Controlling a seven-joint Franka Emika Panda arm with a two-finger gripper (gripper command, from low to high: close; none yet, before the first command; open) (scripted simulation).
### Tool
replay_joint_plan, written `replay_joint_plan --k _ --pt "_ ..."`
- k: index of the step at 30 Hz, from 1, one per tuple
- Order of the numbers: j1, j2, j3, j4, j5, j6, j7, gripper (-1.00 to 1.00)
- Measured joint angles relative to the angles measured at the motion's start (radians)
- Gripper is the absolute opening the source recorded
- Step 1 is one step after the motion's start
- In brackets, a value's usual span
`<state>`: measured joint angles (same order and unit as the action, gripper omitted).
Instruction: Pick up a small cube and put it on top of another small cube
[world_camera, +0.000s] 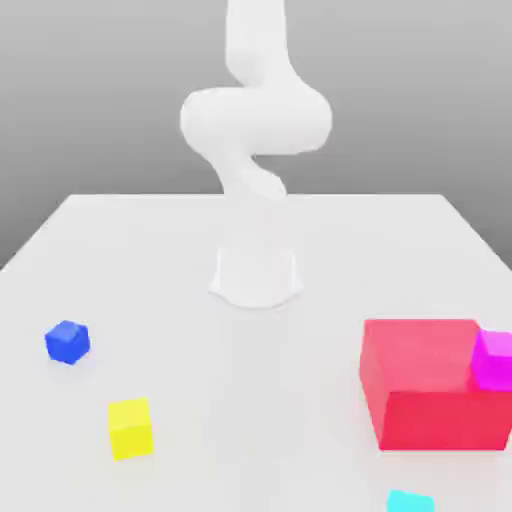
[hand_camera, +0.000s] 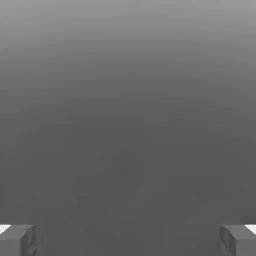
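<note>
Down on the table (world_camera: 150, 260), small blue cube (world_camera: 67, 342), well apart from the released, empty gripper (hand_camera: 128, 240).

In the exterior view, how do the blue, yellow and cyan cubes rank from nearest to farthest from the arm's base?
1. Blue cube, exterior view's left, nearest the arm's base, only slightly ahead of the next.
2. Yellow cube, left, nearer the front.
3. Cyan cube, right, at the front edge.
</note>
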<state>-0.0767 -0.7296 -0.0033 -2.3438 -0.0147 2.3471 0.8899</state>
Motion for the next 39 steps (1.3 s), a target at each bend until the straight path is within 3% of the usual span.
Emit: replay_joint_plan --k 11,21,27,33,34,39 --pt "-0.317 0.312 -0.057 -0.194 -0.066 0.207 0.399 0.0" --pt "-0.547 0.59 -0.172 -0.367 -0.075 0.395 0.719 0.0" --pt "-0.678 0.762 -0.235 -0.465 0.042 0.511 0.815 0.0" --pt "-0.786 0.975 -0.085 -0.437 0.196 0.677 0.723 0.0" --pt "-0.808 1.011 -0.06 -0.43 0.206 0.706 0.714 -1.0" --pt "-0.809 1.011 -0.06 -0.43 0.205 0.708 0.716 -1.0"
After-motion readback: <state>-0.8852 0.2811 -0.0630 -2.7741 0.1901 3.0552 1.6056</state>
